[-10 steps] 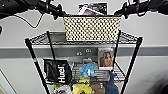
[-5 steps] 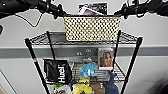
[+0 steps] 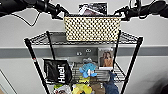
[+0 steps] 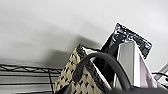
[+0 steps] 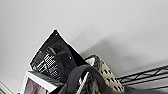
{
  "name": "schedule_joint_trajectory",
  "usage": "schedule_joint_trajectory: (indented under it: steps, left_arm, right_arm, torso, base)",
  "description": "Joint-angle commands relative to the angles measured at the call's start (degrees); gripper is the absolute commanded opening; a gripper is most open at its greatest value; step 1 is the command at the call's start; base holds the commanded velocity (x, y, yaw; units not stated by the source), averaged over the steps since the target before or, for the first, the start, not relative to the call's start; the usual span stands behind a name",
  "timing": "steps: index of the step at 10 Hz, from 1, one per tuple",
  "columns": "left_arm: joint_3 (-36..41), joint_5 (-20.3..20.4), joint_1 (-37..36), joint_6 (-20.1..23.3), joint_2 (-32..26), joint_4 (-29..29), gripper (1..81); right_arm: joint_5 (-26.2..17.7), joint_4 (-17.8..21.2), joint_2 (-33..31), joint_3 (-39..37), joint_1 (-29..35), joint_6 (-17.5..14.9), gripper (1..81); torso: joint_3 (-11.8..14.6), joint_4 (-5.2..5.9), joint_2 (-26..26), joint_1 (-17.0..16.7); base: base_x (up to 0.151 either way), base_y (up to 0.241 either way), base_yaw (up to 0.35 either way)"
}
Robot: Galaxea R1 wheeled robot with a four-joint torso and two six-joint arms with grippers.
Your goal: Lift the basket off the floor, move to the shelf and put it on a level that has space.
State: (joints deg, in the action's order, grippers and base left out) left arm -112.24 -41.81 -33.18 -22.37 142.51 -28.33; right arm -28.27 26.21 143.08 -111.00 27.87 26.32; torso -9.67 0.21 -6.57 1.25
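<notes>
Lower frame: shelf (image 3: pixel 32 58) tiers carrying a black bag (image 3: pixel 58 71), a blue plush toy (image 3: pixel 87 70) and a photo box (image 3: pixel 106 59). Centre: basket (image 3: pixel 91 28) resting on the top level (image 3: pixel 47 38), flanked by the left gripper (image 3: pixel 60 12) and right gripper (image 3: pixel 121 13) at its ends; both are open. A dark packet (image 3: pixel 93 8) rises from the basket against the pale wall (image 3: pixel 22 31).

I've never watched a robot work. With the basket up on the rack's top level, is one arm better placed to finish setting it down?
Neither clearly. The left gripper is at one end of the basket, the right gripper at the other, level, over the top level. Probably both arms together.
</notes>
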Motion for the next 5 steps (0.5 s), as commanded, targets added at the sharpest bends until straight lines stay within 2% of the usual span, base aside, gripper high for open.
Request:
schedule_joint_trajectory:
  steps: [1,5]
  left_arm:
    - [4.5,0.8,-11.6,0.1,-4.1,-1.2,81.1]
    - [14.5,0.9,-11.7,-0.5,-12.7,-1.4,81.1]
  right_arm:
    - [0.1,2.7,-7.1,8.0,11.9,-0.5,81.1]
    - [0.6,4.6,-17.9,19.0,13.7,-0.5,81.1]
  torso:
    - [0.0,0.00,0.0,0.0]
    - [0.0,0.00,0.0,0.0]
  base:
    - [0.000,0.000,0.000]
    - [0.000,0.000,0.000]
